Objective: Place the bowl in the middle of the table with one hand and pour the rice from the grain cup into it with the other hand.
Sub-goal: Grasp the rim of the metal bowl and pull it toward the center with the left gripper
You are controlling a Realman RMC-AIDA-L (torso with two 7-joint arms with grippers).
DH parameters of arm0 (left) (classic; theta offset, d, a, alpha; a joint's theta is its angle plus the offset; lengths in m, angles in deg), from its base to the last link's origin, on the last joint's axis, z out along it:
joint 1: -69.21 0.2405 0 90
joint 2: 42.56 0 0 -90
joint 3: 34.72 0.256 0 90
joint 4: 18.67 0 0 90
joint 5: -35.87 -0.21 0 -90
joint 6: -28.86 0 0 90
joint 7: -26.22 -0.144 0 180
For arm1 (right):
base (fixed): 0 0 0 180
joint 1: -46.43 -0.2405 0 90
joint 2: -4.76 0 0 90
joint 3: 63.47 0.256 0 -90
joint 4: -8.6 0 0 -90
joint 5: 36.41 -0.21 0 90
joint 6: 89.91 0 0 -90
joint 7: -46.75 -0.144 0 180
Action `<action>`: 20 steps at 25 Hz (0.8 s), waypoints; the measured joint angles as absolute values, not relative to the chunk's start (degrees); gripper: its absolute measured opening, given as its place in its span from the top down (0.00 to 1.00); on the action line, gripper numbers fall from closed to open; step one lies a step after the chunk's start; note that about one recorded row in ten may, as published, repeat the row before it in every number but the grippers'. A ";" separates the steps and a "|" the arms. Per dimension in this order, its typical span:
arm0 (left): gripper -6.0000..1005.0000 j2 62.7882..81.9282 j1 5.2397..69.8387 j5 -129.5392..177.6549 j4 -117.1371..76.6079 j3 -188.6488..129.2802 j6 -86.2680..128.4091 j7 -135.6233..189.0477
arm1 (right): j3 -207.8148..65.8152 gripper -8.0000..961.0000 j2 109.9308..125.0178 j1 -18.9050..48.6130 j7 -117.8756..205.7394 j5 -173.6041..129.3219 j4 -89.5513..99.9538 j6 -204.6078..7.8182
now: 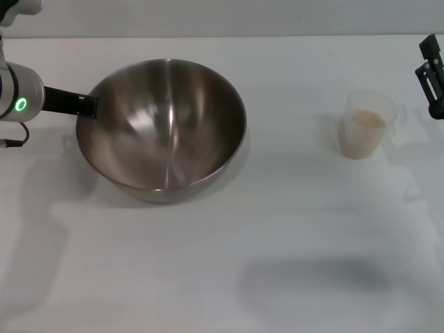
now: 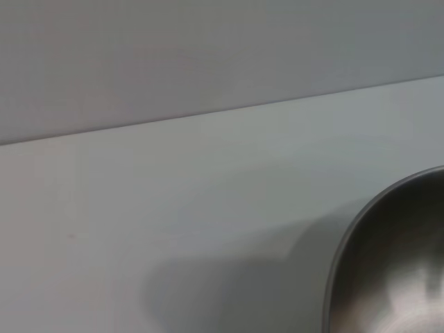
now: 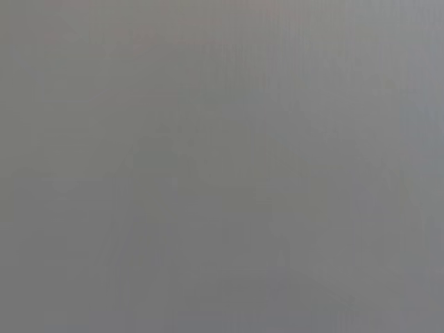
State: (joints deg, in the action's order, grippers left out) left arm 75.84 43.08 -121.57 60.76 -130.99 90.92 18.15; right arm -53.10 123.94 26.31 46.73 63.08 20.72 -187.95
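Observation:
The large steel bowl stands on the white table, left of the middle. My left gripper reaches in from the left and is shut on the bowl's left rim. The left wrist view shows only a curve of the bowl on the table. The clear grain cup stands upright to the right, with pale rice inside. At the right edge my right gripper hovers open, a short way right of the cup and apart from it. The right wrist view is plain grey.
The table's far edge meets a pale wall behind the bowl. Bare tabletop lies between the bowl and the cup and across the whole front. A cable hangs under the left arm.

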 joint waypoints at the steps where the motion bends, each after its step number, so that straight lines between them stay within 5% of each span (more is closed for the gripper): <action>1: 0.94 75.83 43.06 -121.60 60.76 -130.89 90.94 18.03 | -53.10 0.28 123.94 26.31 46.72 63.08 20.72 -187.96; 20: 0.95 75.67 39.56 -116.77 61.78 -135.26 97.49 12.17 | -53.53 0.28 124.04 26.11 46.66 63.08 21.12 -188.01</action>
State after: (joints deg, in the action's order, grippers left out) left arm 75.67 39.56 -116.77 61.78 -135.26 97.49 12.17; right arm -53.53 124.04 26.11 46.66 63.08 21.12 -188.01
